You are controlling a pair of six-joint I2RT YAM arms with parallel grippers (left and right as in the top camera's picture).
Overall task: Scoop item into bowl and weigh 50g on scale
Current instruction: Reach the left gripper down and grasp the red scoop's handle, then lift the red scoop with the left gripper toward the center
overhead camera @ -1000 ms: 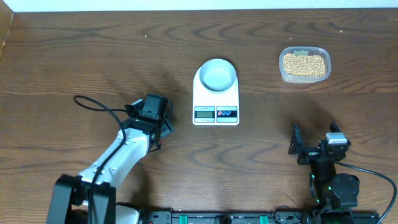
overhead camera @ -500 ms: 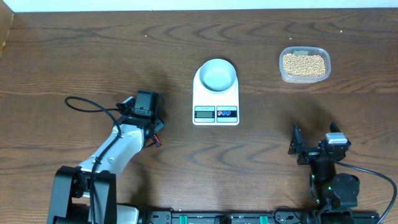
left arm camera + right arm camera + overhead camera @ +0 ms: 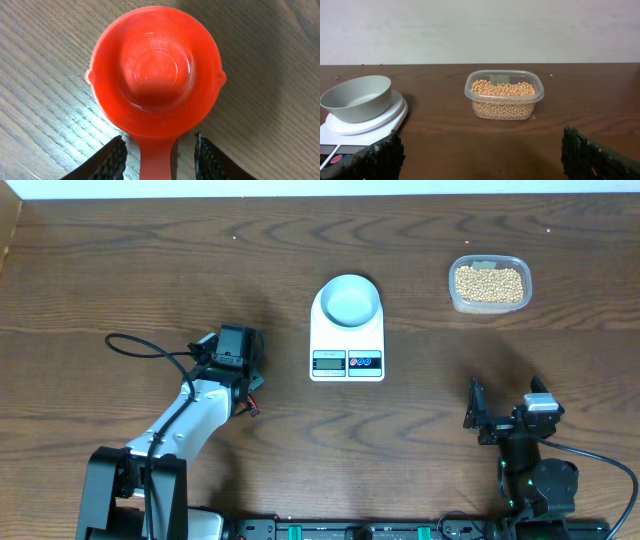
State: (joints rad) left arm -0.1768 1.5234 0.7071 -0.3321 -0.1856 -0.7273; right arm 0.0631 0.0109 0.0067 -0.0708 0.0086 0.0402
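Left claw spread astride one scoop handle; right claw spread; one bowl, one scale.

Open table lies between the scale, topped by the bowl, and the tub.

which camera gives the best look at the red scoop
Left wrist: the red scoop fills the frame, its cup empty, its handle between the fingers of the left gripper, gaps either side. Overhead shows only a red sliver beside that gripper. Right wrist shows none of it.
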